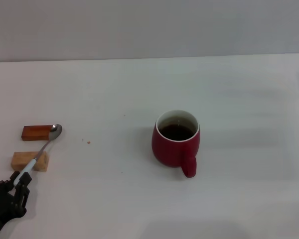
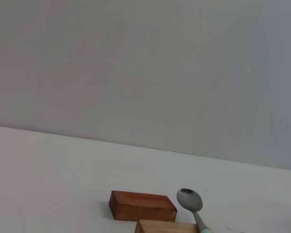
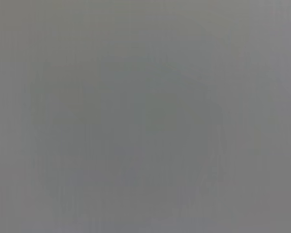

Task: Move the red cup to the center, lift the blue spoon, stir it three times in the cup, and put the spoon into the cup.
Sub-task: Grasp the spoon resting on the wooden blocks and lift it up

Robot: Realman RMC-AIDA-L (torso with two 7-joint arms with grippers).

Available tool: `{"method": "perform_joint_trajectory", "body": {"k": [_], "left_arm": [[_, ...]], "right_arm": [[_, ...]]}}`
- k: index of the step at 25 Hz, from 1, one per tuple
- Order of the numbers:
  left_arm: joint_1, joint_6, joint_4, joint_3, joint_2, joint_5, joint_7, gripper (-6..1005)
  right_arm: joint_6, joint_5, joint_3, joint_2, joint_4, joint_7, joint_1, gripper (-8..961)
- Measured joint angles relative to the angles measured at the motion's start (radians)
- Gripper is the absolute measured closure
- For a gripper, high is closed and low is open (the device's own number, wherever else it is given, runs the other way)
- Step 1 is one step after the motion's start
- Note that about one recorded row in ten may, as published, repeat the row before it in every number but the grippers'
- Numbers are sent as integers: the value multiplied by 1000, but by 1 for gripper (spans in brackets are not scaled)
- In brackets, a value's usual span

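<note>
- One red cup (image 1: 176, 144) stands on the worktop (image 1: 239, 99), with dark liquid inside.
- One blue spoon (image 1: 40, 153) is there.
- Two wooden blocks: one dark brown block (image 1: 37, 132) and one pale block (image 1: 26, 161).
- One end effector is visible, the left end effector (image 1: 17, 181); the right one is not in view.

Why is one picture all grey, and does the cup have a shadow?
Right wrist view: flat grey, nothing recognisable. Head view: soft, even light; the red cup casts a faint shadow; the left claw sits at the blue spoon handle. Left wrist view: mostly blank wall.
</note>
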Motion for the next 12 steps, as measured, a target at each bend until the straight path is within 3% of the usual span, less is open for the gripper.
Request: {"method": "perform_joint_trajectory", "body": {"k": [12], "left_arm": [[-5, -1, 2, -4, 1, -8, 0, 822]], "right_arm": [[0, 2, -1, 0, 0, -2, 1, 365]]}}
